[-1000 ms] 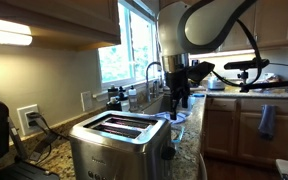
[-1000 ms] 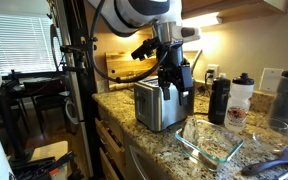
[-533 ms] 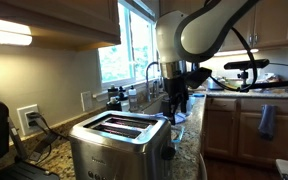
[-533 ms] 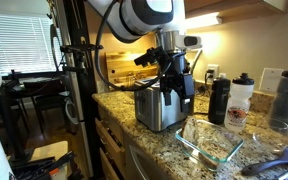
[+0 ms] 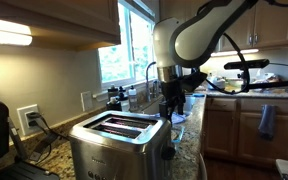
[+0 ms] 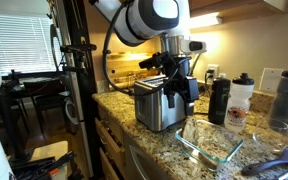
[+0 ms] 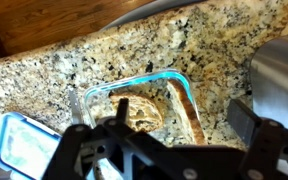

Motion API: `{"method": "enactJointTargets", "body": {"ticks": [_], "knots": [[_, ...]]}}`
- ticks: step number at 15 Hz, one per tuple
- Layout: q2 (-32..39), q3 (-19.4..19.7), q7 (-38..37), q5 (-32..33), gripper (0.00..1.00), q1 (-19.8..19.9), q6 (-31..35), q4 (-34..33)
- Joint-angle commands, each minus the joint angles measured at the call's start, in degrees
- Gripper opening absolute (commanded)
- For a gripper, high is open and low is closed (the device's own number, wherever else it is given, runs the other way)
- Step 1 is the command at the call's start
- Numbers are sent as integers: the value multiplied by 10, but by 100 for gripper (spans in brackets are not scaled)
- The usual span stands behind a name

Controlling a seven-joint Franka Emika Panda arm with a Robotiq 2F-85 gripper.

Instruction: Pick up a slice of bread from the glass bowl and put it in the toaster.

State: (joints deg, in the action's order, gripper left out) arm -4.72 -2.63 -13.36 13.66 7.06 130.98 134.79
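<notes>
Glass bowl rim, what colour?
The glass bowl has a light blue rim, clearest in wrist view.

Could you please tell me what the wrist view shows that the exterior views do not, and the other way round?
The wrist view shows more clearly the slice of bread lying inside the glass bowl. Only the exterior views show the top slots of the toaster and a black bottle. Both share the bowl, the toaster and the granite counter.

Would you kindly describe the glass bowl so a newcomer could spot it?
On the granite counter stands a steel toaster. Just beside it, before the bottles, lies the glass bowl: low, clear and bluish-edged, unlike the tall upright bottles.
</notes>
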Motion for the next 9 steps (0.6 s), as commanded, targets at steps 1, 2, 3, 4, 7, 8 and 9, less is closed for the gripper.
{"method": "enactJointTargets", "body": {"ticks": [1,2,3,4,7,8,9], "knots": [[19,18,14,2,100,-15,17,-17],[24,19,17,1,100,-16,18,-22],[28,20,23,0,100,-17,21,-26],[32,20,26,0,100,-17,23,-30],[46,22,37,-6,100,-18,27,-42],[49,23,39,-7,100,-18,27,-44],[54,24,42,-9,100,-19,28,-47]]}}
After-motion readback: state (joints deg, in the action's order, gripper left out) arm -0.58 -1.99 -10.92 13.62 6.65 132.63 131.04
